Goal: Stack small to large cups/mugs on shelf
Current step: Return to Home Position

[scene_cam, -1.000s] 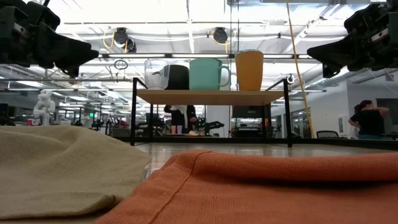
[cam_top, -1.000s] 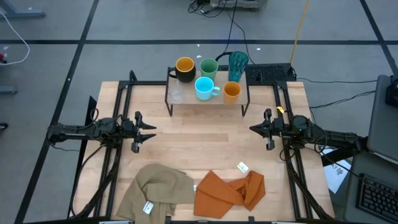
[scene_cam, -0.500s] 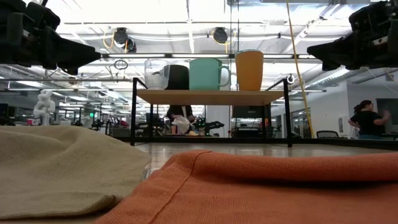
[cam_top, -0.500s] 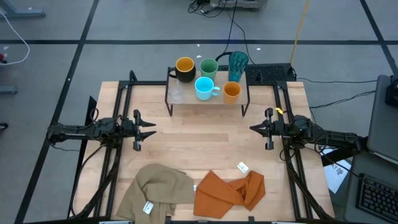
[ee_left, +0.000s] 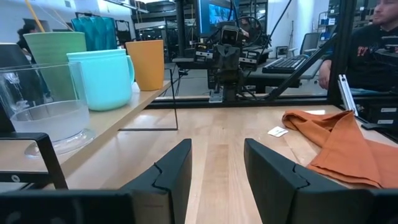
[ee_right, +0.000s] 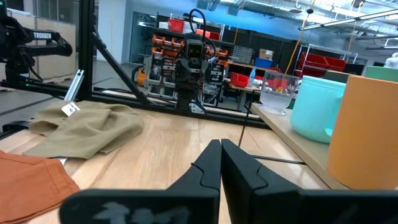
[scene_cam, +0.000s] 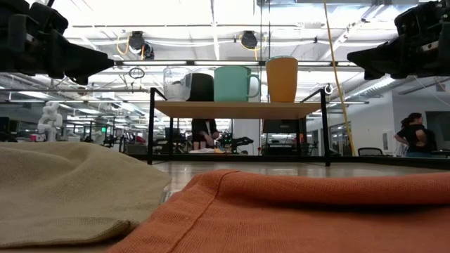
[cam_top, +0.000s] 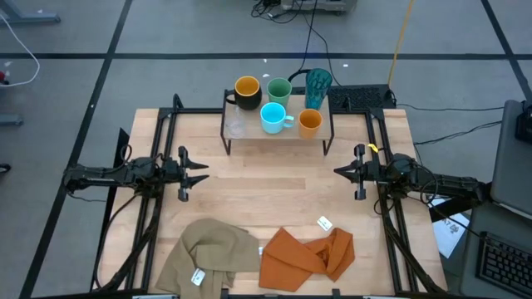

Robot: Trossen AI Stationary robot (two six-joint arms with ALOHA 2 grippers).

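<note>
1. Where the shelf [cam_top: 254, 133] stands at the far edge of the wooden tabletop [cam_top: 274, 187], six vessels are counted on it, arranged in two rows of three.
2. From left to right in the high view, the back row is made up of one black mug [cam_top: 247, 90] with a yellow-orange inside, one green cup [cam_top: 279, 89] and one textured teal tumbler [cam_top: 318, 82].
3. In the same order, the front row is formed by one clear cup [cam_top: 236, 124], one light blue mug [cam_top: 273, 117] and one small orange cup [cam_top: 309, 122].
4. Over the table's left side, well apart from the shelf, the left gripper [cam_top: 199, 176] is held with its fingers parted by a moderate gap; nothing is gripped.
5. Over the right side, the right gripper [cam_top: 339, 172] is pointed toward the left one, its fingers pressed together with nothing between them.
6. Two cloths are spread side by side at the near edge, one tan cloth [cam_top: 212, 253] and one orange cloth [cam_top: 307, 256], with one small white tag [cam_top: 325, 223] just beside the orange one.
</note>
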